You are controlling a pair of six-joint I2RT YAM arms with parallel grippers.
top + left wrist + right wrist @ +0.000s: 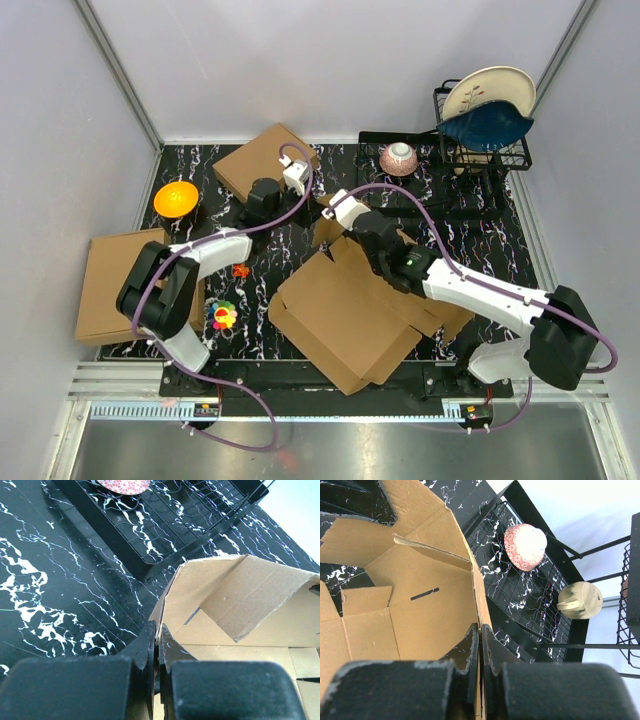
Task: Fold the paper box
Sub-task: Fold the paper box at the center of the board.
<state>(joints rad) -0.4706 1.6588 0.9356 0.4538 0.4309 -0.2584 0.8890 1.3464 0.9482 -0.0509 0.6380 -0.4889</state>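
While the big, brown, die-cut corrugated-cardboard paper box (pixel 345 325) is lying opened right of centre on the black marbled bench (pixel 285 252), the left gripper (pixel 159 647) and right gripper (pixel 480 645) are each pinching its raised far wall, pressed together on the cardboard edge.

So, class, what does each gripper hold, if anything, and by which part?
Both hold the paper box: the left gripper pinches the edge of a raised flap, and the right gripper pinches the edge of a raised side wall.
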